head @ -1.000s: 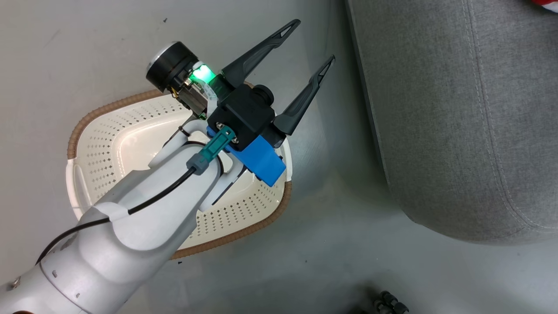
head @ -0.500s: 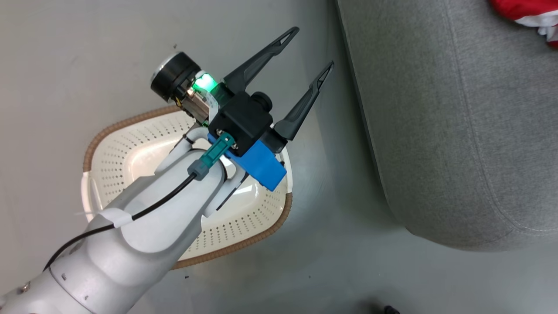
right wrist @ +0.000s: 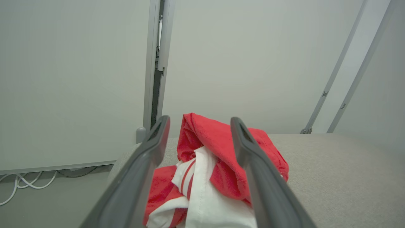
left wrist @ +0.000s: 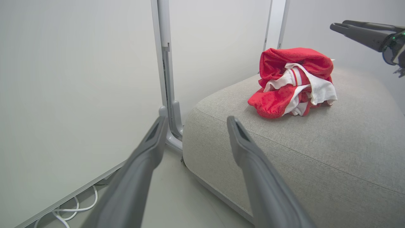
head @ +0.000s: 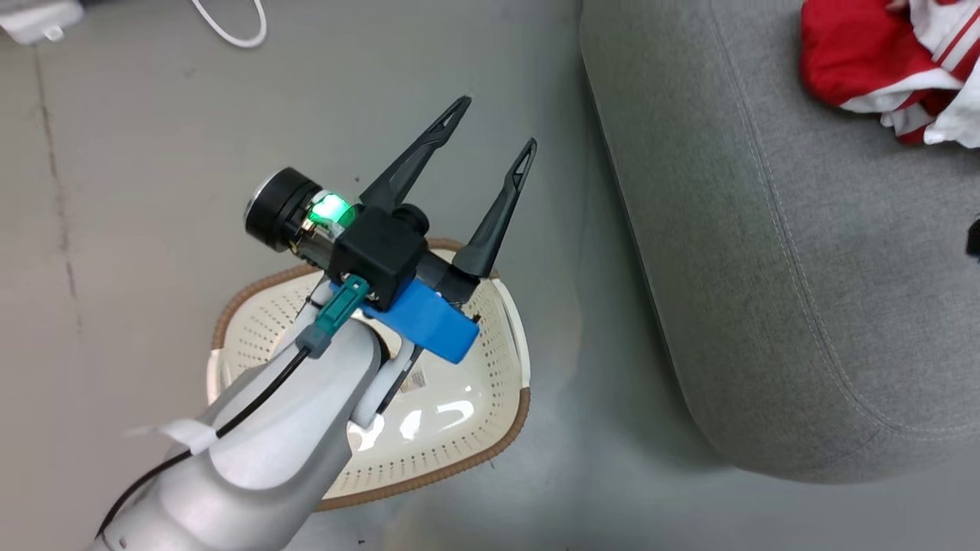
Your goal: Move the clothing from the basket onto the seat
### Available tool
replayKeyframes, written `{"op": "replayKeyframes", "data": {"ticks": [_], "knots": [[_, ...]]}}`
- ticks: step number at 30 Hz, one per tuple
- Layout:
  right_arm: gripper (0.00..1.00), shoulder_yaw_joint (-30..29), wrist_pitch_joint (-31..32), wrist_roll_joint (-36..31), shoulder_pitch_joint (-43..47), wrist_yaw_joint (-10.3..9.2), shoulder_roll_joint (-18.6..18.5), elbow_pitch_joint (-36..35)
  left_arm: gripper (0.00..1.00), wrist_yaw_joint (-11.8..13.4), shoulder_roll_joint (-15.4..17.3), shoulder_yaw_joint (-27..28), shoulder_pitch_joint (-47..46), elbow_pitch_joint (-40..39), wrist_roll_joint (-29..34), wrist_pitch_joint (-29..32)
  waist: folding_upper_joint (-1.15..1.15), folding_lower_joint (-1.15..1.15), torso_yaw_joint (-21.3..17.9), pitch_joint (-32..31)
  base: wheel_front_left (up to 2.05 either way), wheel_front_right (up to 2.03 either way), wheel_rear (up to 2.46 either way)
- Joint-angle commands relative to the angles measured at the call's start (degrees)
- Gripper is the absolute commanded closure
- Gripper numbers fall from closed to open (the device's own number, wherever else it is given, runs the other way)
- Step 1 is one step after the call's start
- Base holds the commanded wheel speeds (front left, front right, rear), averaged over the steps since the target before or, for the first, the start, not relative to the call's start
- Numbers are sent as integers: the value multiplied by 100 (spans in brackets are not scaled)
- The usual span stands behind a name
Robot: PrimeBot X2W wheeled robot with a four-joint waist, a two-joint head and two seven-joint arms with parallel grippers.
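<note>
head view, lower left: pale left forearm reaches up toward frame centre. left gripper [head: 498, 121] hangs in the air over the top edge of the basket [head: 452, 440], fingers spread wide, nothing between them, tips pointing to the upper right. the basket sits on the grey floor [head: 115, 229] at lower centre, partly hidden by the arm; its cream bottom shows, with a paper label [head: 413, 380]. the seat [head: 766, 268] fills the right side, close beside the basket but not touching it. the clothing [head: 857, 61] lies in a red and white heap on the seat, upper right corner of the frame, well apart from the basket. a white cable [head: 230, 27] loops on the floor at the top left.

right wrist view: right gripper [right wrist: 200, 119] has its fingers apart and empty, with the heap lying on the seat under and just beyond them. pale wall panels stand behind.

left wrist view: the heap sits toward the far side of the seat, upper centre; the right gripper is at the upper right corner, in the air and clear of the heap.
</note>
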Motion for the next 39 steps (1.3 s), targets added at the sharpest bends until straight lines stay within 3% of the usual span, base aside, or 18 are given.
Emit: {"op": "replayKeyframes", "data": {"ticks": [1, 10, 21, 39], "knots": [[0, 96, -19, -19, 230, 3, 86, -123, 0, 46, -13, 173, 217, -101, 45, -26, 0, 0, 168, -303, 0, 0, 0], [0, 608, -19, 86, 951, 3, 387, -386, 0, 59, -149, 1132, 1217, -416, 285, -28, 0, 0, 564, -981, 0, 0, 0], [0, 1239, -19, 219, 1257, 3, 563, -423, 0, -97, -455, 2222, 2109, -506, 636, -29, 0, 0, 891, -1498, 0, 0, 0], [0, 1359, -19, 123, 2330, 3, 963, -677, 0, -506, -1027, 3747, 3314, -524, 1240, -30, 0, 0, 1251, -2166, 0, 0, 0]]}}
